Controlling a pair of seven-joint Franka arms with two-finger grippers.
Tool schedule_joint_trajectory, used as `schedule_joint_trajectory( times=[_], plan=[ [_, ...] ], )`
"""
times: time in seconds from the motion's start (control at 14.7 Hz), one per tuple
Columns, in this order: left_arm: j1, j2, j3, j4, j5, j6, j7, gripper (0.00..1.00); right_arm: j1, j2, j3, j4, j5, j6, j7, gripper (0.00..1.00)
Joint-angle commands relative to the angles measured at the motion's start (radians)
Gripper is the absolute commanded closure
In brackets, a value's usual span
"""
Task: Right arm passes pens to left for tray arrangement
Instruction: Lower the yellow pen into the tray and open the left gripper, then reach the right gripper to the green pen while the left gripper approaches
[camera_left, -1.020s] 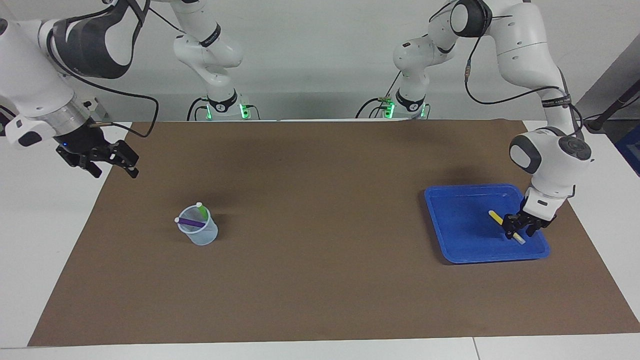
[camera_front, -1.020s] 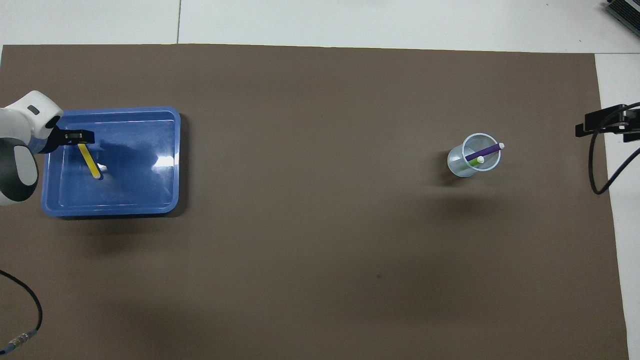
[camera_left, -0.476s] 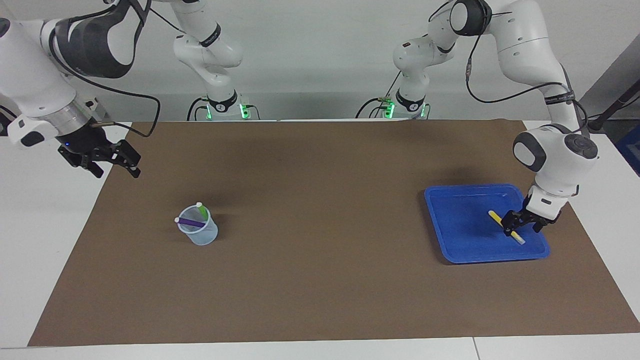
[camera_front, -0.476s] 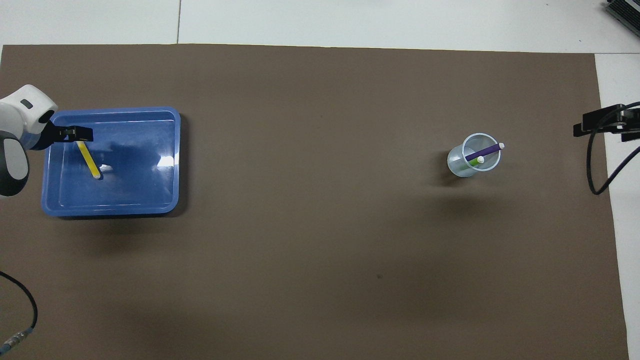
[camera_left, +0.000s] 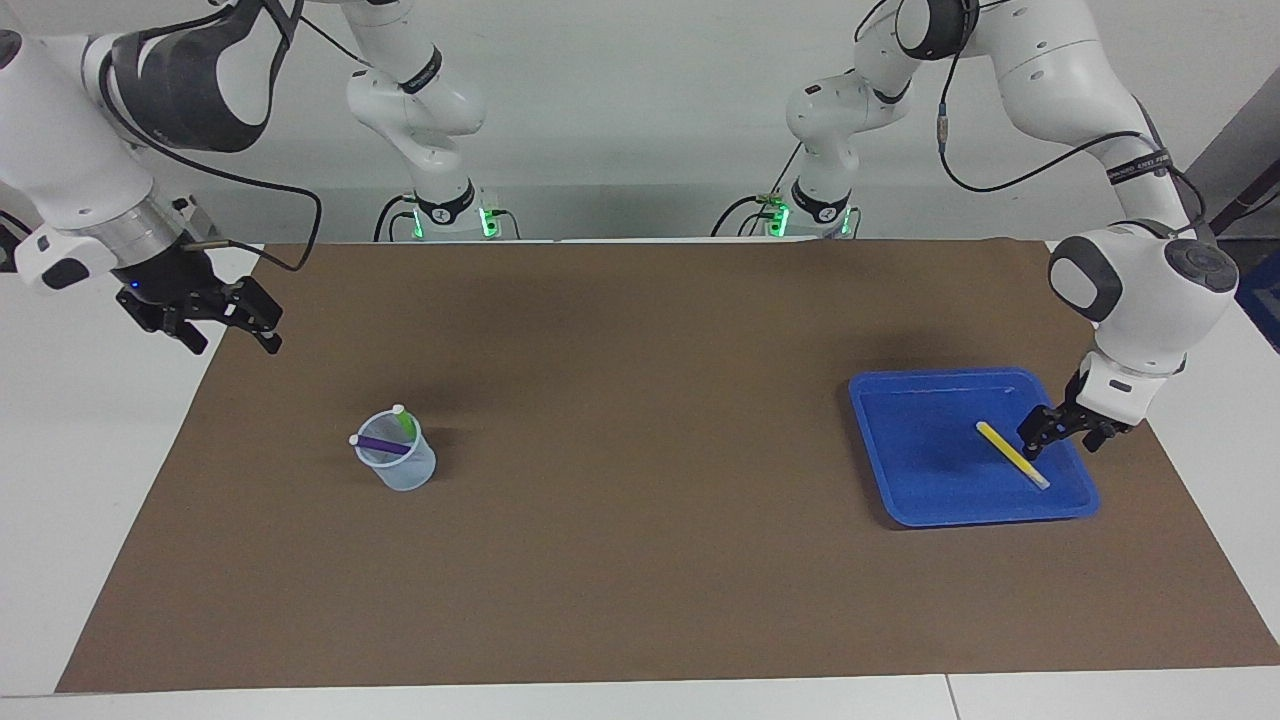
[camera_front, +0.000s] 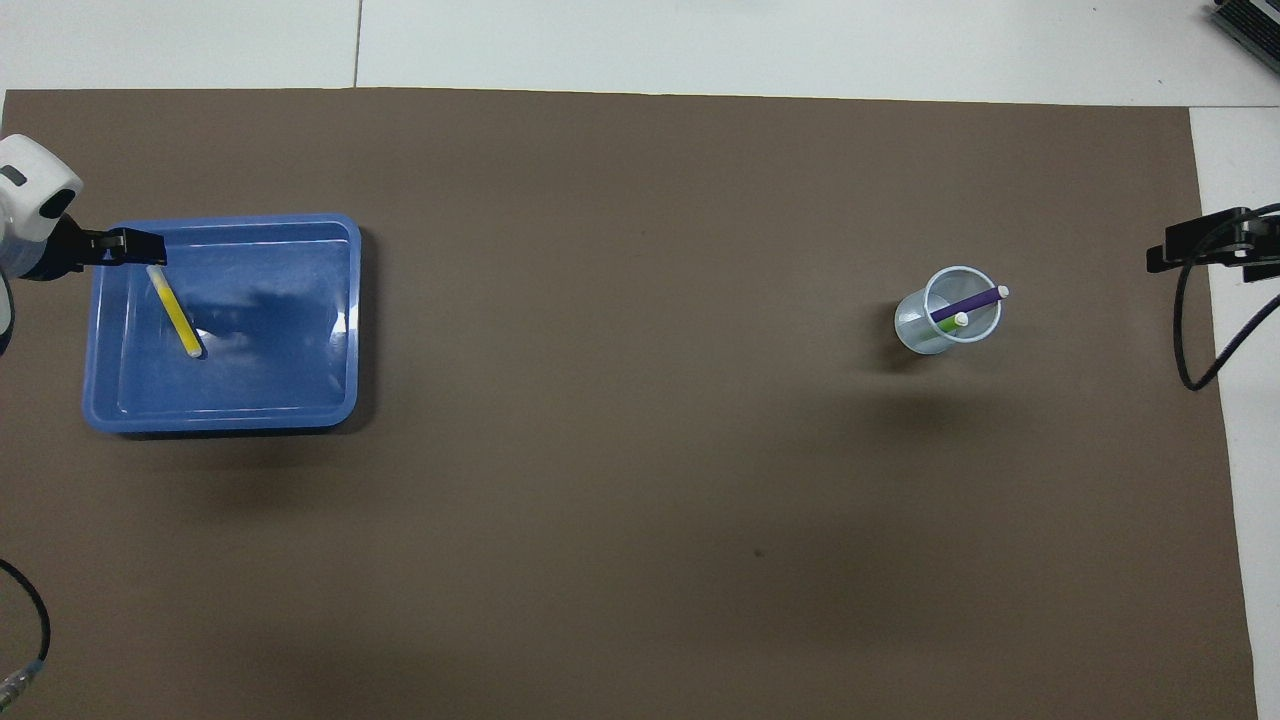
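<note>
The blue tray (camera_left: 915, 450) (camera_front: 285, 385) sits toward the left arm's end of the table. A yellow pen (camera_left: 1012, 455) (camera_front: 176, 312) lies loose in it. My left gripper (camera_left: 1065, 438) (camera_front: 125, 247) hangs open and empty over the tray's rim, just apart from the pen. A purple pen (camera_left: 383, 445) (camera_front: 968, 303) and a green pen (camera_left: 406, 423) (camera_front: 950, 325) stand in a clear cup (camera_left: 400, 470) (camera_front: 918, 330) toward the right arm's end. My right gripper (camera_left: 232, 340) (camera_front: 1195, 245) waits open and empty over the brown mat's edge at that end.
A brown mat (camera_left: 640, 520) (camera_front: 640, 480) covers most of the white table. Black cables trail from both arms' wrists. Both arm bases stand at the robots' edge of the table.
My left gripper has let go of the yellow pen, risen and drawn back over the tray's rim. The pen stays lying in the tray. The right gripper has barely moved.
</note>
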Motion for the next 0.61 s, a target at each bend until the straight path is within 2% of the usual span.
schedule_joint_trajectory(
  times=[0.0, 0.2, 0.41, 0.54],
  plan=[
    [-0.018, -0.048, -0.005, 0.007, -0.028, -0.085, -0.070, 0.00, 0.011, -0.019, 0.011, -0.026, -0.001, -0.002, 0.029, 0.06],
    [-0.030, -0.088, -0.007, 0.008, -0.047, -0.160, -0.143, 0.00, 0.039, -0.037, 0.011, -0.107, -0.001, 0.115, 0.051, 0.15],
    [-0.041, -0.132, -0.015, 0.008, -0.079, -0.234, -0.211, 0.00, 0.076, -0.005, 0.011, -0.146, -0.001, 0.238, 0.054, 0.22],
    [-0.061, -0.163, -0.013, 0.004, -0.122, -0.274, -0.261, 0.00, 0.114, 0.021, 0.011, -0.146, 0.000, 0.262, 0.071, 0.25]
  ],
)
